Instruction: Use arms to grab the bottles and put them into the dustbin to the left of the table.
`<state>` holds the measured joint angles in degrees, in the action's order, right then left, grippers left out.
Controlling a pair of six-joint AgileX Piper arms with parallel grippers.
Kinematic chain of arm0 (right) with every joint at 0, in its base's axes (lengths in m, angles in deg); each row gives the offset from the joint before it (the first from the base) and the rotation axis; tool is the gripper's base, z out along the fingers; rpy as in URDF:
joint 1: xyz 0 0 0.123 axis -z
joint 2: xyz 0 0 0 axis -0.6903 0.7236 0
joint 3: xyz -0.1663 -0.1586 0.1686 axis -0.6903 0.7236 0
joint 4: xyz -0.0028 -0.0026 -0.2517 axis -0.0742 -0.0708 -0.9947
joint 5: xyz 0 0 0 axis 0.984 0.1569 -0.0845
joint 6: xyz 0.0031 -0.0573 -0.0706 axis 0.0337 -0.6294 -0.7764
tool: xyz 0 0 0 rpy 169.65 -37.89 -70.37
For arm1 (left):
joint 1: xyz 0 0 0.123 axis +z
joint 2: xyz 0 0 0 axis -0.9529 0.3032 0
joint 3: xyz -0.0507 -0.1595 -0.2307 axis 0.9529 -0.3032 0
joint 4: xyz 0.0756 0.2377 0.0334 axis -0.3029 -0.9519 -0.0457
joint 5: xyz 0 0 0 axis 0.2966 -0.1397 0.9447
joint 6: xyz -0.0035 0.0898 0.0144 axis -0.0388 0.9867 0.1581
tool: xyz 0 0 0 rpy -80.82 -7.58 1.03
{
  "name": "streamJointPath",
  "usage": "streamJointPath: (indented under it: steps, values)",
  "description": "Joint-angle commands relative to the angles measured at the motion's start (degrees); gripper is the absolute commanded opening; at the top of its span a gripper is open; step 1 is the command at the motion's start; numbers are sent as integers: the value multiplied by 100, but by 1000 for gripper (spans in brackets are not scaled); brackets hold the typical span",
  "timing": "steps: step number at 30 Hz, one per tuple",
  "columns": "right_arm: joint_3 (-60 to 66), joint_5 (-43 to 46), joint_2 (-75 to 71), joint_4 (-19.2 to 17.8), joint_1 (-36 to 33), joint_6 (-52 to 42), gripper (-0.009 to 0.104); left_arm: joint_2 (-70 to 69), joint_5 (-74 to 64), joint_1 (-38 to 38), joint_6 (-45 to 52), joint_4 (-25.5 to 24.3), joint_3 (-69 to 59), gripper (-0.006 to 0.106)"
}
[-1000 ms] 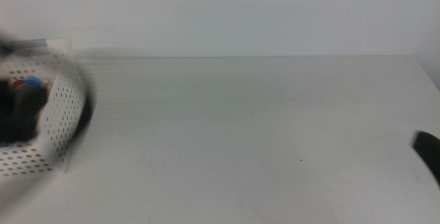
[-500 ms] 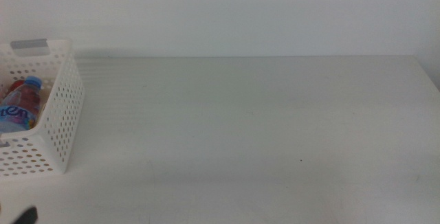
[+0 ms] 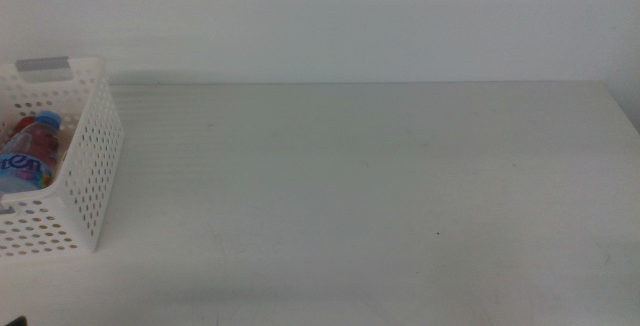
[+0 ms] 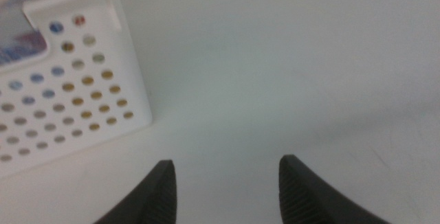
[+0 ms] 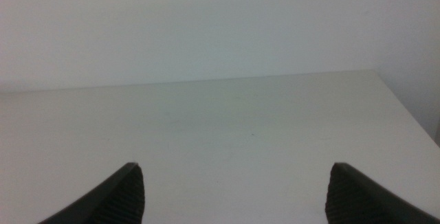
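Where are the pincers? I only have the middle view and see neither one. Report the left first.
Observer: The left pincer is open and empty, over the table beside the dustbin, outside its perforated wall.
Operator: Now the right.
Observer: The right pincer is open wide with nothing between its jaws, over the table.
Operator: Check the dustbin's contents through that wall.
Observer: In the left wrist view, yellow shows through the lower holes, and blue and red through the top ones.
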<state>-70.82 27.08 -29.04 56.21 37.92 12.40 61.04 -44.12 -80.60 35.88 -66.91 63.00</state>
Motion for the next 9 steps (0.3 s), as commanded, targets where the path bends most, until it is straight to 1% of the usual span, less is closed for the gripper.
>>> streamJointPath:
  steps: [1, 9]
  values:
    - [-36, 399, -156, -66, 37, -37, 71, -85, 642, -17, -85, 34, -80, 47]
    - [-36, 405, -156, -97, 37, -37, 71, -80, 696, -17, -85, 34, -82, 47]
